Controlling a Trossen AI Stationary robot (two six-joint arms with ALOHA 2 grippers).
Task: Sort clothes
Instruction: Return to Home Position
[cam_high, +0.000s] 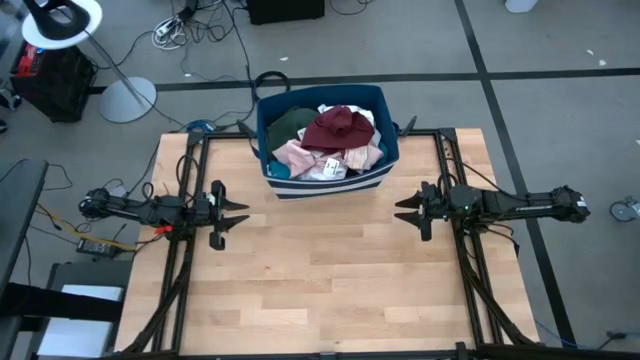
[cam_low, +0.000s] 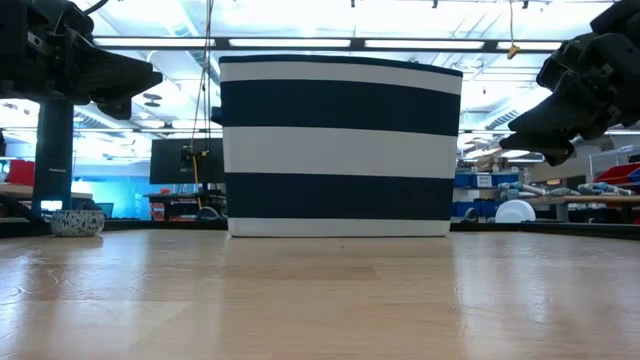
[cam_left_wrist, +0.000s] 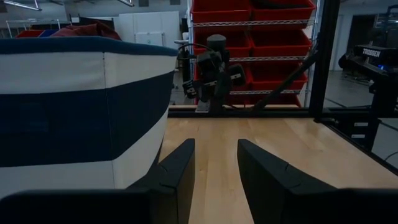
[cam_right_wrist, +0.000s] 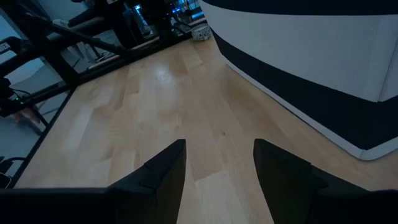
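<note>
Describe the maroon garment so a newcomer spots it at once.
On the wooden table, a blue-and-white striped bin stands at the top edge in the high view. The maroon garment crowns the clothes heaped inside, the only dark red piece, beside a pink item and a dark green top.

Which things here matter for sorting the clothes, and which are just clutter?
Job: maroon garment, dark green top, pink cloth piece, all in the blue-and-white striped fabric bin; left pincer, right pincer.
Lying about: round grey lamp base, loose floor cables.
</note>
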